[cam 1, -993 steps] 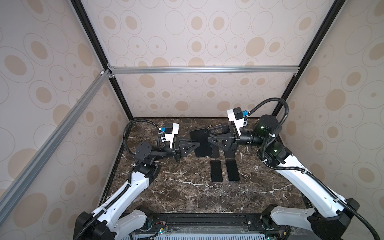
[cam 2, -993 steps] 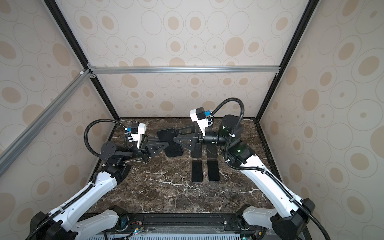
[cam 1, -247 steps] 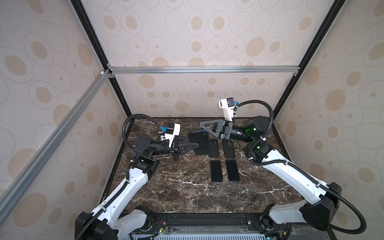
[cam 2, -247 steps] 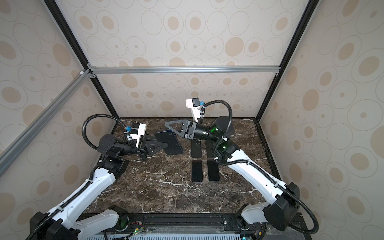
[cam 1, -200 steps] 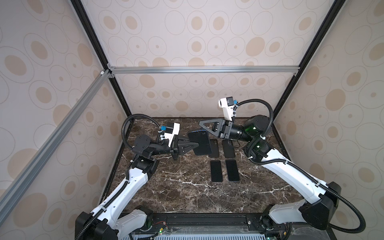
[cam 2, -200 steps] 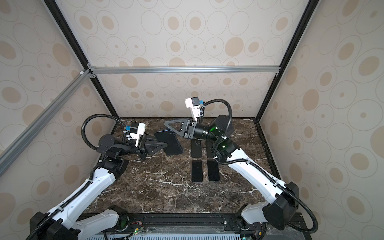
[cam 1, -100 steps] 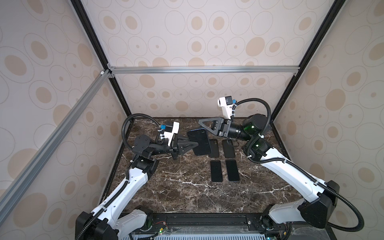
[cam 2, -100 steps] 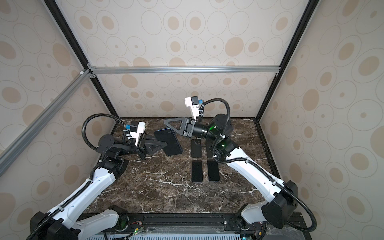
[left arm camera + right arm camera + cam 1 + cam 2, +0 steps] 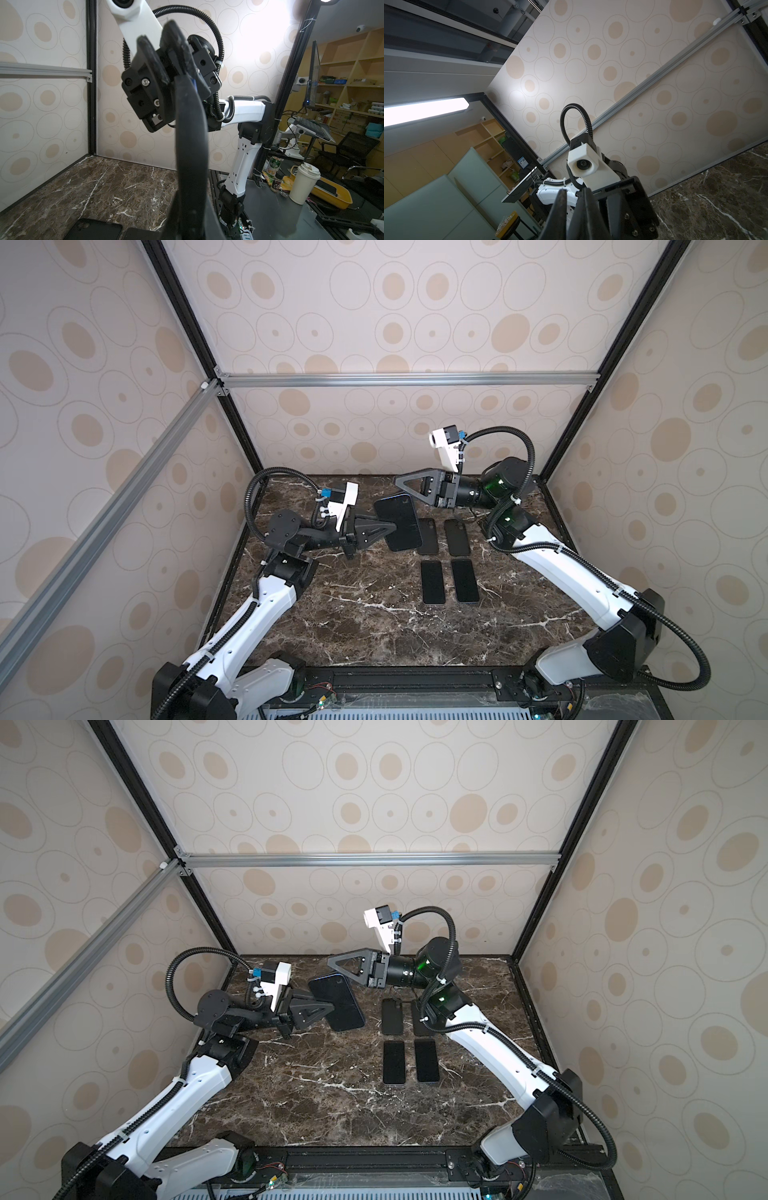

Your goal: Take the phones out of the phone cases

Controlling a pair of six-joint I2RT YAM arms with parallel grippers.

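Phone case (image 9: 398, 522), in both top views: hangs tilted above the marble table (image 9: 374, 635), toward the back, clamped at one long edge by the left gripper (image 9: 390, 526). Seems not yet parted from the phone; gives no way to tell one from the other here. Meets the right gripper (image 9: 400, 481) at its far upper corner, jaws together on nothing; touching or just clear, impossible to say. Leaves four dark slabs (image 9: 465, 580) lying flat on the table, just beside and below.

Left wrist view: shows the phone case edge-on as a black curved band, with the right gripper head-on at its far end. Gives no proof of contact either.

Right wrist view: misses the case altogether; shows fingers (image 9: 560, 209) nearly together, nothing between.

Calls, by the look of it, for a peel at that corner. Keep the left clamp firm, hook a right fingertip under the lip and lever gently outward. Avoid pressing the flat face, or risk twisting the whole slab free.
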